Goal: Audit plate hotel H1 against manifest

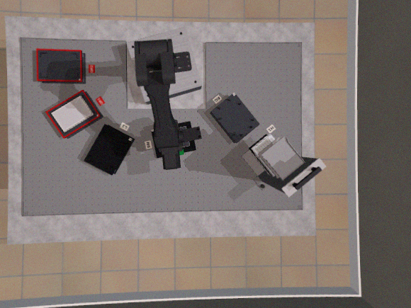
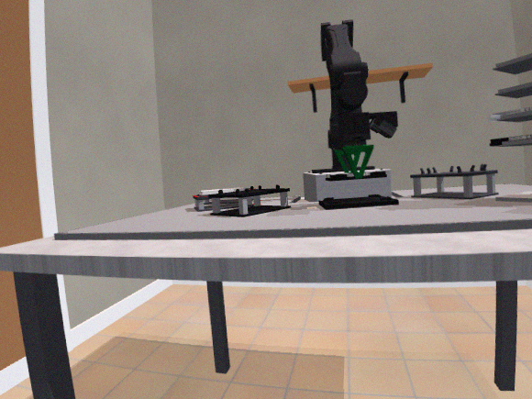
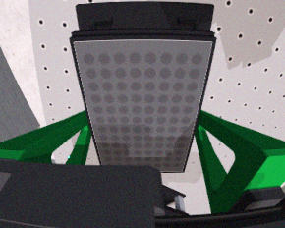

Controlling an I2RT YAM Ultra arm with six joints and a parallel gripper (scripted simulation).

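My gripper [image 2: 358, 175] [image 3: 142, 115] has its green fingers shut on the long sides of a dark plate [image 2: 336, 178] [image 3: 142, 88] with a grey, many-welled top. The plate hangs level, a little above the black nest N6 [image 2: 390, 202] [image 3: 144, 17]. No ID label is readable on it. Landing nest L1 [image 1: 110, 149] [image 2: 249, 193] bears no plate. The hotel H1 [image 1: 305, 178] stands at the right; pale plates show in its lower shelves, labels unreadable. A white plate [image 1: 71, 114] lies in one red-edged quarantine nest [image 1: 57, 129]. The other red-edged nest [image 1: 59, 65] is empty.
Regrip nest RG [image 1: 234, 118] [image 2: 454, 173] stands empty between the arm and the hotel, with short upright locators. The hotel's grey shelves [image 2: 515, 65] jut in at the right. The robot's base plate [image 1: 188, 82] is behind N6. A wall shelf [image 2: 413, 72] hangs behind the arm.
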